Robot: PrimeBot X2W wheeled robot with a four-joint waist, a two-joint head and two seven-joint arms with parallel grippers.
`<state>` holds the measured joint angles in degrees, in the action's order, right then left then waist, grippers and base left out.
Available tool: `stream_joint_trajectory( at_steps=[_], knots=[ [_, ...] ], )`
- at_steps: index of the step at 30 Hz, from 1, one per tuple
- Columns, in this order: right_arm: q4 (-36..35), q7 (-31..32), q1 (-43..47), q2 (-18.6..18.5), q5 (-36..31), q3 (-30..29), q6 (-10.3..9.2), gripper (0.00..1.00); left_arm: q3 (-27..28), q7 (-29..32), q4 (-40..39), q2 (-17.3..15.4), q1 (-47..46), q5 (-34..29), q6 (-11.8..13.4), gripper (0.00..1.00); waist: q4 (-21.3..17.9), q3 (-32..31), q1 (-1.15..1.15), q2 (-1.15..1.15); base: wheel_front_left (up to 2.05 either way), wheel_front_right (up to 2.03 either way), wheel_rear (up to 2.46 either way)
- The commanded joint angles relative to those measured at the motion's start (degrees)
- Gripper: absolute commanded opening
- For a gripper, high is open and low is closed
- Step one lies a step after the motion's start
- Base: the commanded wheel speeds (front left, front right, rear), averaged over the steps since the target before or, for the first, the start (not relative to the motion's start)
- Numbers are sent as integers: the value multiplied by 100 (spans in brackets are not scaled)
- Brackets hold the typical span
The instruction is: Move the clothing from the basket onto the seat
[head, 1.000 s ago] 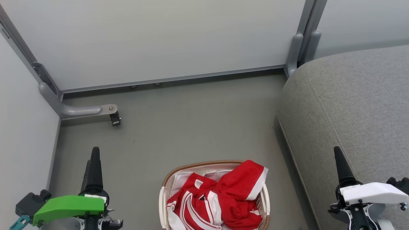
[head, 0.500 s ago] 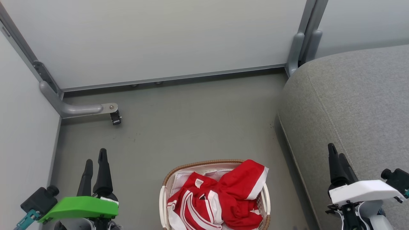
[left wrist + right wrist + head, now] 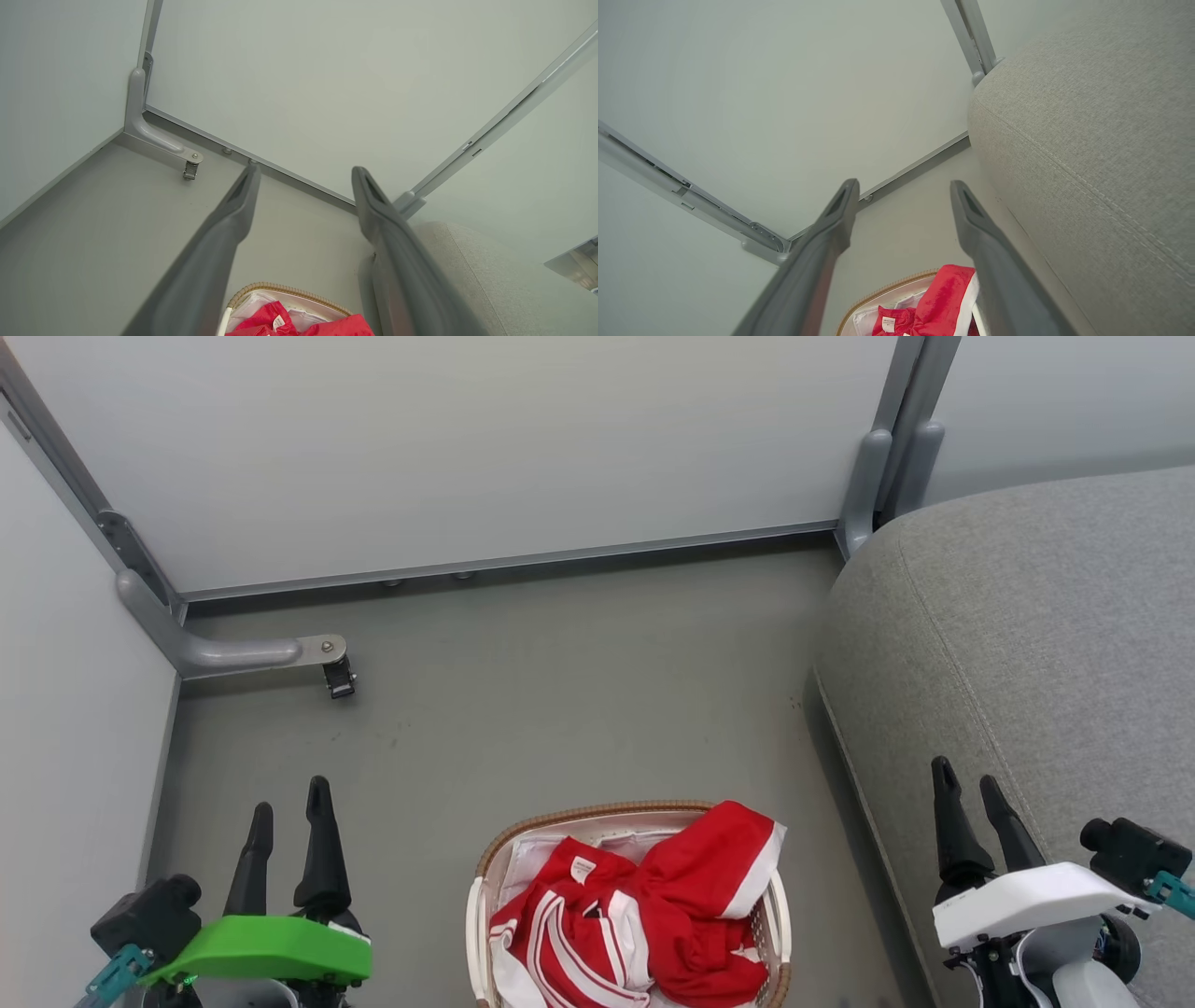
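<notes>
- Clothing (image 3: pixel 644 924): red and crumpled, with white stripes, white trim and a small white label. It is heaped in the basket (image 3: pixel 579 817) on the floor (image 3: pixel 560 691), near centre, with one fold reaching the right rim.
- Seat (image 3: pixel 1046 644): grey, just right of the basket.
- Left claw (image 3: pixel 291 795): fingers spread, holding nothing, left of the basket.
- Right claw (image 3: pixel 964 772): fingers spread, holding nothing, over the seat's edge.
- Bracket (image 3: pixel 233 655): grey, far left.

Grey floor (image 3: pixel 560 691), bearing a white laundry basket (image 3: pixel 597 811) with woven brown rim — grey sofa (image 3: pixel 1027 644) near on its right, castered partition foot (image 3: pixel 243 656) well apart, far left.
</notes>
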<state>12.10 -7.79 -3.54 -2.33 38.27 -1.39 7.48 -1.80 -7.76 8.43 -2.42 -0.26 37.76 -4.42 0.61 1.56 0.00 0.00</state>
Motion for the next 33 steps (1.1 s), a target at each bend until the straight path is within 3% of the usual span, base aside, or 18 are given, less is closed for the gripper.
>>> stream_joint_trajectory(
  at_steps=[1, 14, 33],
  knots=[
    [1, -62, -32, -40, -205, 8, 1, 100, -2, -66, -21, -41, 56, -195, 37, 100, 3, -4, 0, 0, 0, 0, 0],
    [376, -254, -15, -48, -1022, 184, 1, 100, -86, -254, 232, -48, 194, -923, 143, 100, 29, -56, 0, 0, 0, 0, 0],
    [193, -488, 39, -57, -2093, 308, 2, 100, -130, -486, 342, -56, 335, -1694, 150, 100, 55, -99, 0, 0, 0, 0, 0]
  ],
)
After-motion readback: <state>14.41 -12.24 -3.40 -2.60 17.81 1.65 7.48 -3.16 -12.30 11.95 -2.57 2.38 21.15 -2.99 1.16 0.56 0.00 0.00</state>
